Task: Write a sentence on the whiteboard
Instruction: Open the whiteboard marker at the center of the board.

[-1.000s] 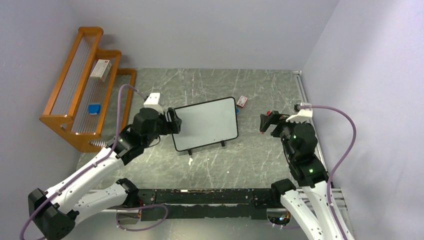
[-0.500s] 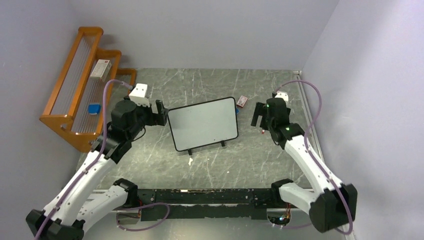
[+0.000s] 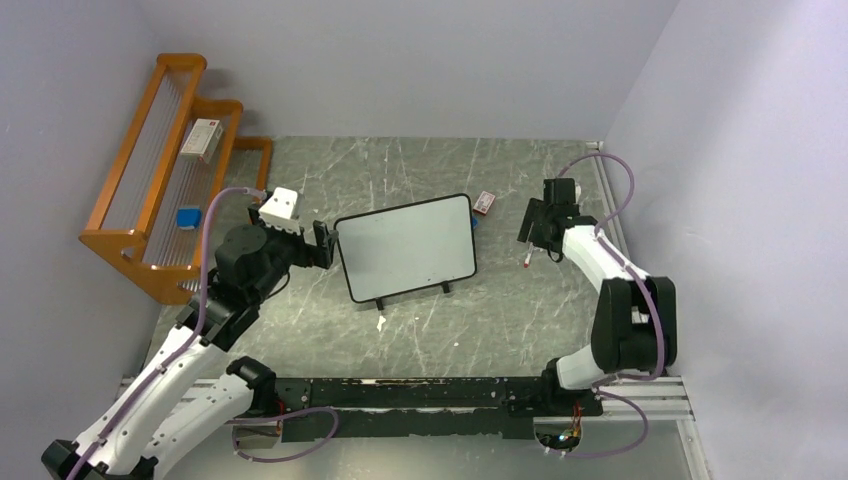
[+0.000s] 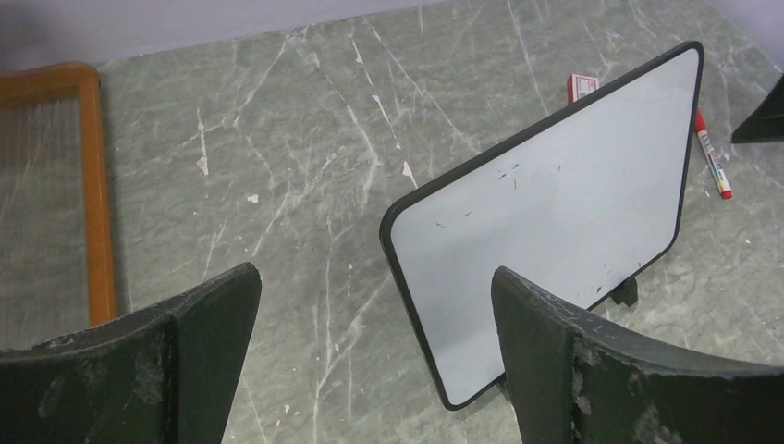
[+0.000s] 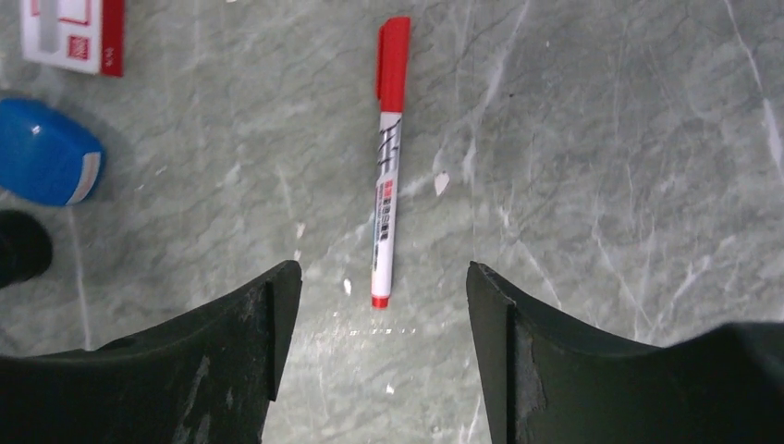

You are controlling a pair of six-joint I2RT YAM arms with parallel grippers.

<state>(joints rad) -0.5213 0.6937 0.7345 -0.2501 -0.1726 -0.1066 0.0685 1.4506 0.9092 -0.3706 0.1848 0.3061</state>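
- Right arm is stretched farther out now, its right fingers above the red marker; the left arm has pulled back leftward off the whiteboard.
- Setting?
- Grey marbled tabletop, lilac walls, orange rack far left.
- Fingers?
- Both pairs spread, gripping nothing. Left fingers sit just left of the whiteboard, apart from it.
- Whiteboard?
- Mid-tabletop, propped on its feet.

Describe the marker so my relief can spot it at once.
Start at the whiteboard standing mid-table and look to its right. The marker lies flat on the table there, under the right gripper. It is a slim white stick with a red cap, unlike the blue oval object and red-and-white box nearby.
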